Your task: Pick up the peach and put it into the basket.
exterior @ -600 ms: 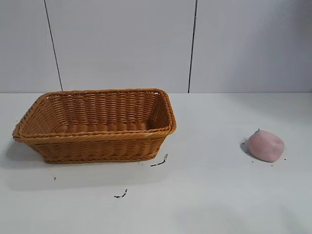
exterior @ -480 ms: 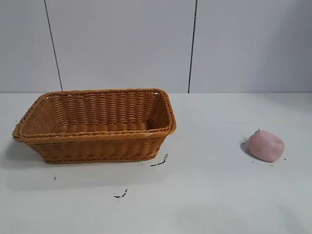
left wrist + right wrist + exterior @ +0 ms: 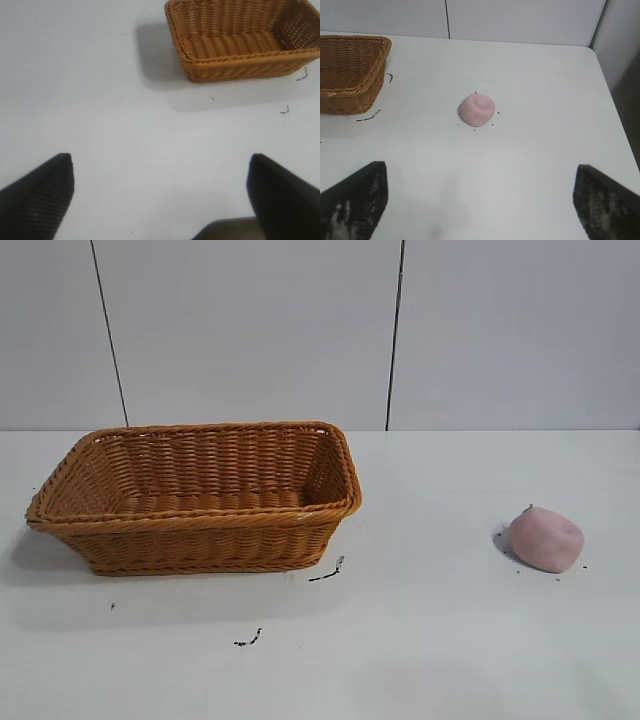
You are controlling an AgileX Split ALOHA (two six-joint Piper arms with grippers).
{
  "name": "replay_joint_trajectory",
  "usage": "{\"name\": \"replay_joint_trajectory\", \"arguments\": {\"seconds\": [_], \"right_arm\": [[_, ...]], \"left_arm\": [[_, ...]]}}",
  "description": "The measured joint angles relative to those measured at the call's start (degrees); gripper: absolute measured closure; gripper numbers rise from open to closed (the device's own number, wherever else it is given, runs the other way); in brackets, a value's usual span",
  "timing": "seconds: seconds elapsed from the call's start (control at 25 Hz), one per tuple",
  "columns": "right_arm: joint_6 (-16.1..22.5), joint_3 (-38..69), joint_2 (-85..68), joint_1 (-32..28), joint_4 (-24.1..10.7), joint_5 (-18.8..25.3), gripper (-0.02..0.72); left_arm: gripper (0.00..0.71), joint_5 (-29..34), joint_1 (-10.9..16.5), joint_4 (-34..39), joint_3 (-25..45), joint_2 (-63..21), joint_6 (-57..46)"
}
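Note:
The peach [image 3: 545, 539], a small dusty-pink lump with a dimple, lies on the white table at the right; it also shows in the right wrist view [image 3: 477, 109]. The orange-brown wicker basket [image 3: 197, 523] stands at the left and is empty; it shows in the left wrist view [image 3: 240, 60] and partly in the right wrist view [image 3: 351, 75]. My right gripper [image 3: 480, 192] is open and empty, above bare table, well short of the peach. My left gripper [image 3: 161, 190] is open and empty, over bare table away from the basket. Neither gripper shows in the exterior view.
Small dark specks and threads lie on the table in front of the basket [image 3: 328, 572] [image 3: 248, 640]. The table's right edge [image 3: 615, 105] runs well beyond the peach. A grey panelled wall [image 3: 400, 330] stands behind the table.

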Motion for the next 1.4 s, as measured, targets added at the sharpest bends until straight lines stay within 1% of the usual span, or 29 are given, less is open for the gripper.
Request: {"name": "replay_joint_trajectory", "arguments": {"seconds": [0.56,0.68,0.88,0.96,1.04,1.12,1.24,1.4], "right_arm": [[0.0,-24.2,51.4,0.0,-0.1,-0.9,0.014],[0.0,-29.3,62.1,0.0,-0.1,-0.4,0.014],[0.0,-36.9,78.8,0.0,-1.4,0.2,0.014],[0.0,-39.9,84.1,0.0,-1.1,-0.1,0.014],[0.0,-42.0,89.0,0.0,0.2,-0.5,0.014],[0.1,-43.3,92.4,0.0,1.4,-1.3,0.014],[0.1,-43.6,96.1,0.0,1.7,-3.7,0.014],[0.4,-43.7,99.9,0.0,1.8,-9.0,0.014]], "left_arm": [[0.018,0.0,0.0,0.0,0.0,0.0,0.0],[0.018,0.0,0.0,0.0,0.0,0.0,0.0],[0.018,0.0,0.0,0.0,0.0,0.0,0.0],[0.018,0.0,0.0,0.0,0.0,0.0,0.0],[0.018,0.0,0.0,0.0,0.0,0.0,0.0],[0.018,0.0,0.0,0.0,0.0,0.0,0.0],[0.018,0.0,0.0,0.0,0.0,0.0,0.0],[0.018,0.0,0.0,0.0,0.0,0.0,0.0]]}}
